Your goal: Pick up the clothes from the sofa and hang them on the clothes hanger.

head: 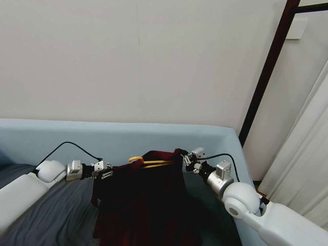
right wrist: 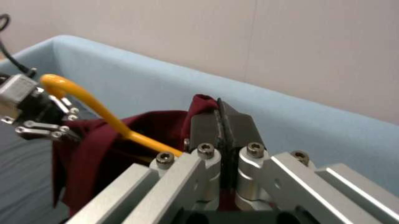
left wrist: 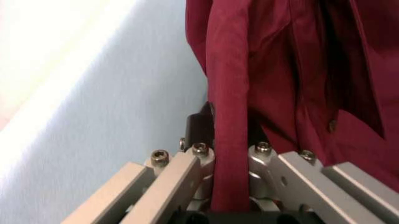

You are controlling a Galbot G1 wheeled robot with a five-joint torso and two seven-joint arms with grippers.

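Dark-red cloth hangs in the middle of the head view. The garment point(head: 143, 200) is stretched between both grippers in front of the pale blue sofa point(head: 51, 136), with the grey seat cushion point(head: 46, 215) to its left. A yellow hanger point(head: 148, 163) lies along the garment's top edge, its hook curving up near the middle. The left arm reaches in from the left, close to level, and the left gripper point(head: 105, 169) holds the garment's upper left corner. The right arm rises from the lower right, angled up and inward, and the right gripper point(head: 186, 159) sits at the upper right corner, just below the rim of the sofa's backrest.

From the left wrist, the left gripper's fingers point(left wrist: 198, 161) are clamped on a thick upright fold of the garment that runs between them. A small button point(left wrist: 332, 126) shows on the cloth beside it.

From the right wrist, the right gripper's dark pads point(right wrist: 206, 128) are pressed together, pinching a red edge of the garment that peeks out at their tip. The hanger's hook arcs over the cloth toward the left gripper, farther off.
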